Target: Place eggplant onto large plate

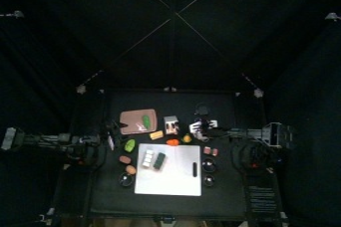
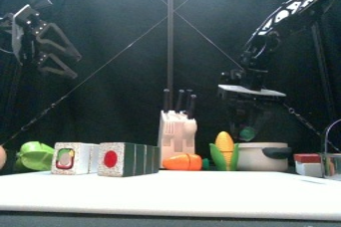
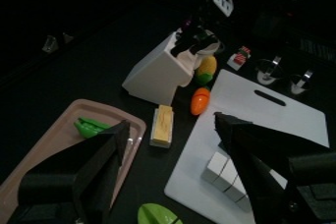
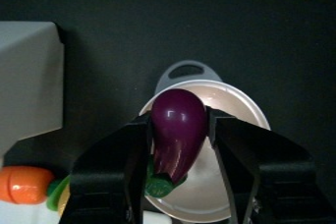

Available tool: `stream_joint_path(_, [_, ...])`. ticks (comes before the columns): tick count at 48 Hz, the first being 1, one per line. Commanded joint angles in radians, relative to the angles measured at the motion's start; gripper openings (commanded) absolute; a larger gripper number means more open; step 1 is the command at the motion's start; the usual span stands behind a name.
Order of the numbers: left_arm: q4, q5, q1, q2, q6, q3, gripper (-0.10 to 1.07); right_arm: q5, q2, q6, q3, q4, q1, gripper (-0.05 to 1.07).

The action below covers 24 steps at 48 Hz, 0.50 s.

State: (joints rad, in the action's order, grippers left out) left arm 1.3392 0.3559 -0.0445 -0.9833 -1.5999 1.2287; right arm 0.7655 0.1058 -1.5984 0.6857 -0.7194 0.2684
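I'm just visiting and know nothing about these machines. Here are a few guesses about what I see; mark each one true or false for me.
1. The right claw holds the eggplant. True.
2. The eggplant already lies on the large plate. False: it is up in the right claw, above a white open pot, and the plate shows only a green piece.
3. The left claw is carrying a vegetable. False: its jaws stand wide apart with nothing between them.
4. A white knife block stands on the table near the white board. True.
5. The eggplant is orange. False: it is dark purple with a green stem end.
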Motion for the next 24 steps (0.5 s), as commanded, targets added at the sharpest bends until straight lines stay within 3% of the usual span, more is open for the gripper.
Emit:
stream_joint_path(1, [0.002, -0.008, -0.003, 0.002, -0.003, -0.012, 1.01, 0.018, 0.069, 0.000, -0.021, -0.015, -0.015, 0.63])
stream_joint_path(15, [0.032, -0.179, -0.012, 0.038, 0.000, -0.043, 1.01, -0.017, 0.152, -0.005, -0.072, -0.106, -0.071, 0.63])
stream_joint_path(24, [0.078, -0.270, -0.043, 0.140, -0.006, -0.124, 1.01, -0.172, 0.146, -0.012, -0.121, -0.227, -0.092, 0.63])
